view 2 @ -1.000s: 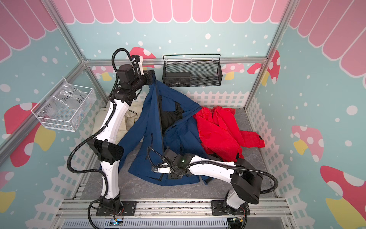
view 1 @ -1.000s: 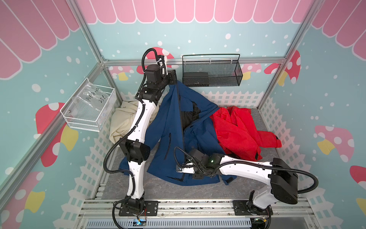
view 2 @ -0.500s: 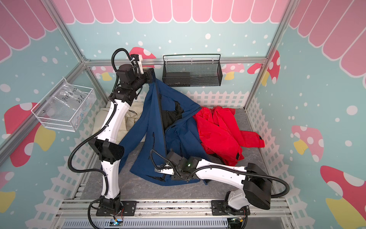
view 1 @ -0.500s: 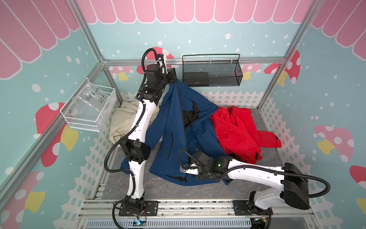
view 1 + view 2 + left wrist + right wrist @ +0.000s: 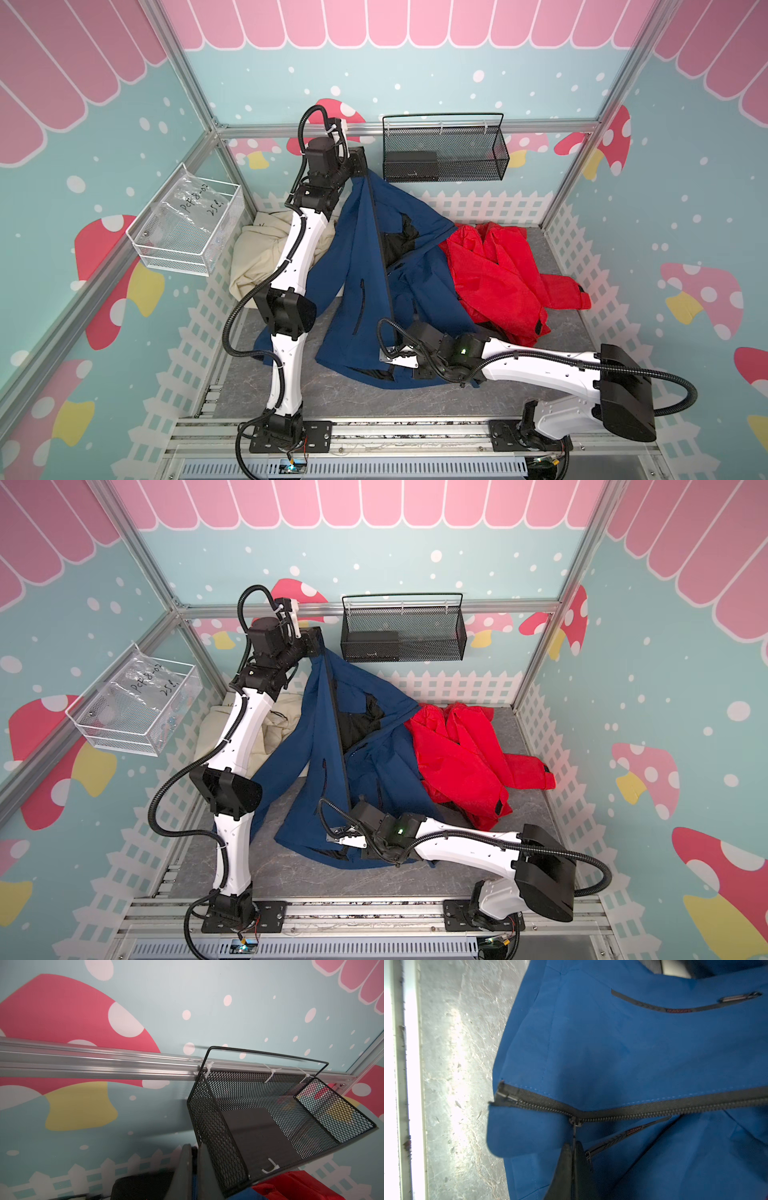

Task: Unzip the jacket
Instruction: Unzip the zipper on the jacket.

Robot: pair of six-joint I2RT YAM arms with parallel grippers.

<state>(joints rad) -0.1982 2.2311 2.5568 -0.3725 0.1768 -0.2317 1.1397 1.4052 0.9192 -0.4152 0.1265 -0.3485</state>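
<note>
Right hand pulled frontward, pinching zip pull | left hand pinches collar | black basket: box | wire basket: scrawled bag

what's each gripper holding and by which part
Right gripper pinches the zipper pull; left gripper holds the blue jacket up by its top edge.

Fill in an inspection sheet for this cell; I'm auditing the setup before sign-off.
Surface: grey marbled tabletop, partly covered by garments.
Job's things: blue jacket hangs from the left gripper; zipper slider near the hem.
Clutter: red jacket, beige garment.
Grippers: left gripper shut on blue jacket; right gripper shut on zipper pull.
Cables: black conduits along both arms; one loops above the blue jacket.
Surroundings: black mesh basket and white wire basket on the walls; picket-fence trim.
</note>
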